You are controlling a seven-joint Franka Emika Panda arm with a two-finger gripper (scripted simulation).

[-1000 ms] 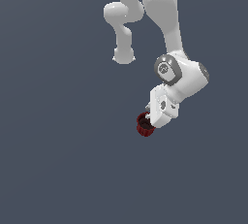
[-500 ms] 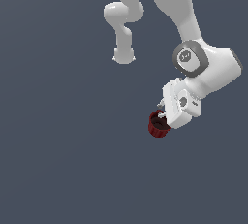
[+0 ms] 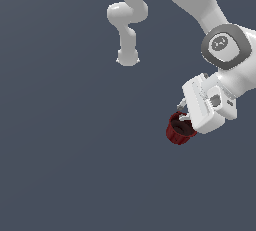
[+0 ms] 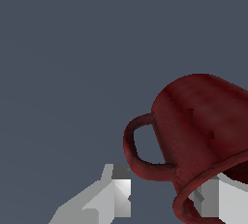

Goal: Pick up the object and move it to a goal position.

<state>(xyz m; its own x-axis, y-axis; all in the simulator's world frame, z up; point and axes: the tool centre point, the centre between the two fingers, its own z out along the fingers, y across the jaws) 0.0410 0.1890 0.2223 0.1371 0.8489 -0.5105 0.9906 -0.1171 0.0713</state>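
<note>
The object [image 3: 176, 132] is a small dark red cup with a dark hollow inside, hanging at the exterior view's right below the white arm. My gripper [image 3: 184, 120] is shut on its rim, the white hand sitting just above and to the right of it. In the wrist view the object [image 4: 198, 121] fills the near corner, tilted, with a loop handle [image 4: 133, 145] on its side. One grey finger [image 4: 116, 189] lies outside the cup by the handle, and the other finger [image 4: 227, 201] shows inside the rim.
Only a flat grey-blue background surrounds the arm. The arm's white links and base [image 3: 127, 55] rise toward the upper middle of the exterior view.
The arm has carried the cup steadily toward the exterior view's right over the last second. The grip on it has not changed.
</note>
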